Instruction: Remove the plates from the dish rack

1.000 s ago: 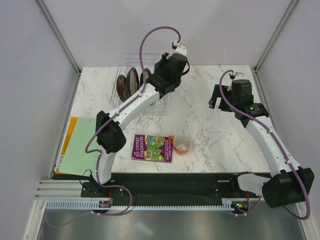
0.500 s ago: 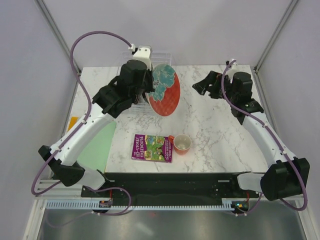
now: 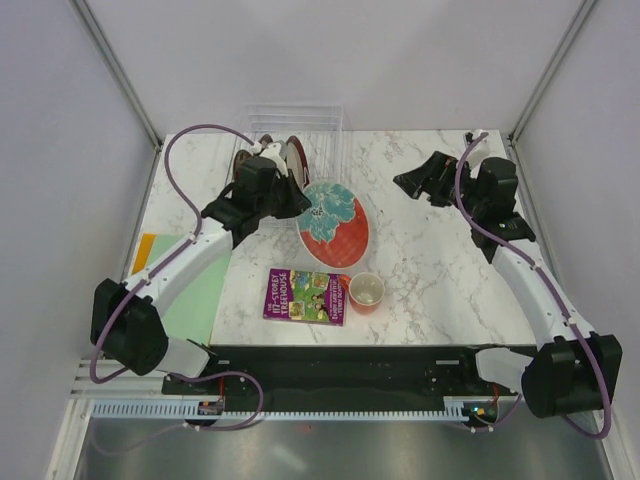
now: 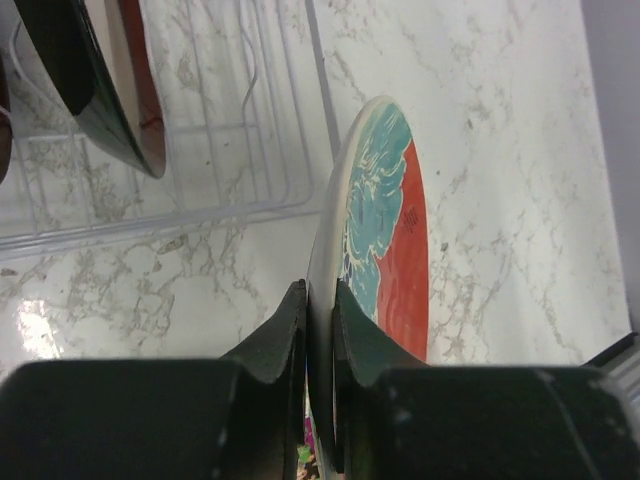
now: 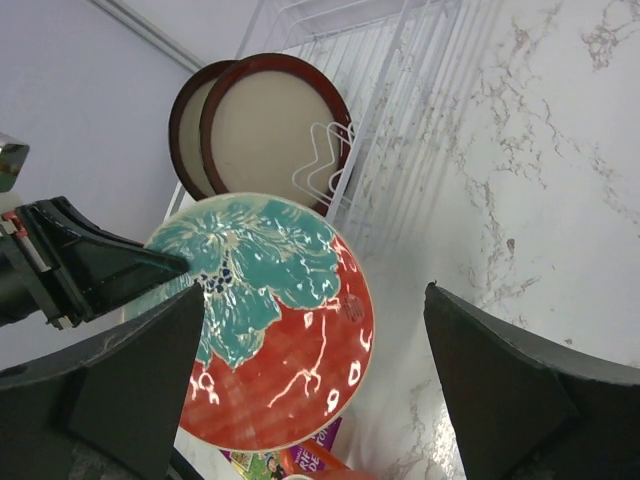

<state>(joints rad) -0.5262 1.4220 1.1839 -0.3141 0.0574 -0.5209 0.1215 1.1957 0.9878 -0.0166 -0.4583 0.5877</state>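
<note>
Left fingers (image 4: 297, 315) pinch the rim of the teal plate (image 3: 335, 222) over the worktop (image 3: 430, 270) (right fingers (image 3: 422, 181) gape, empty). So thin a grip might let it drop.

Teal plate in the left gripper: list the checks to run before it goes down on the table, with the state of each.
1. Grip: left gripper is shut on the rim of the teal plate. Ok.
2. Clear of the dish rack: the plate is outside it, over the table. Ok.
3. Landing room: bare marble to the plate's right, but the orange cup and the book lie close to its near edge. Ok, with care.
4. Right gripper: open and apart from the plate. Ok.
5. Whether the plate's lower edge touches the table: cannot tell.
</note>
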